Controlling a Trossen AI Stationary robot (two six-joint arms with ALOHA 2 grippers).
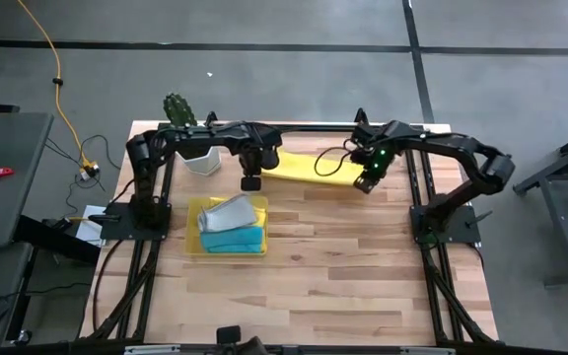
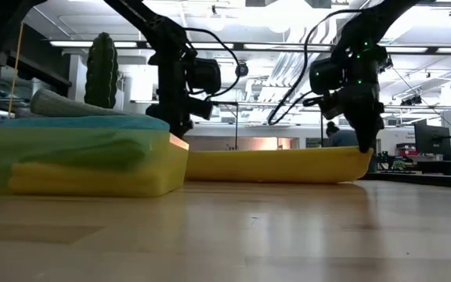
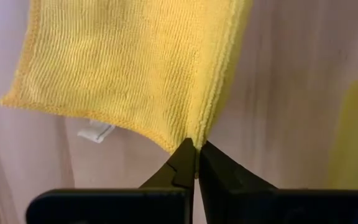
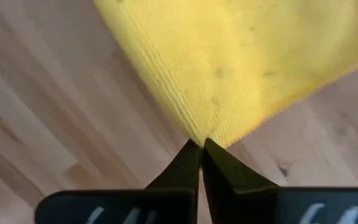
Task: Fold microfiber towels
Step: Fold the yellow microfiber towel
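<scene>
At the far edge of the wooden table (image 1: pixel 363 266), one yellow microfiber towel (image 1: pixel 309 166) lies stretched between two grippers. The left gripper (image 3: pixel 196 144) is pinched tight on one corner; the right gripper (image 4: pixel 201 142) is clamped on another. One translucent yellow tray (image 1: pixel 193 248) sits nearer, holding folded cloths (a grey one (image 1: pixel 227 213) atop a turquoise one (image 1: pixel 235 238)), with more yellow and green showing through its wall in the low view.

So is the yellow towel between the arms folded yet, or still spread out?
Partly folded: the yellow towel lies as a long strip, a corner pinched by each of the left gripper and right gripper.
</scene>
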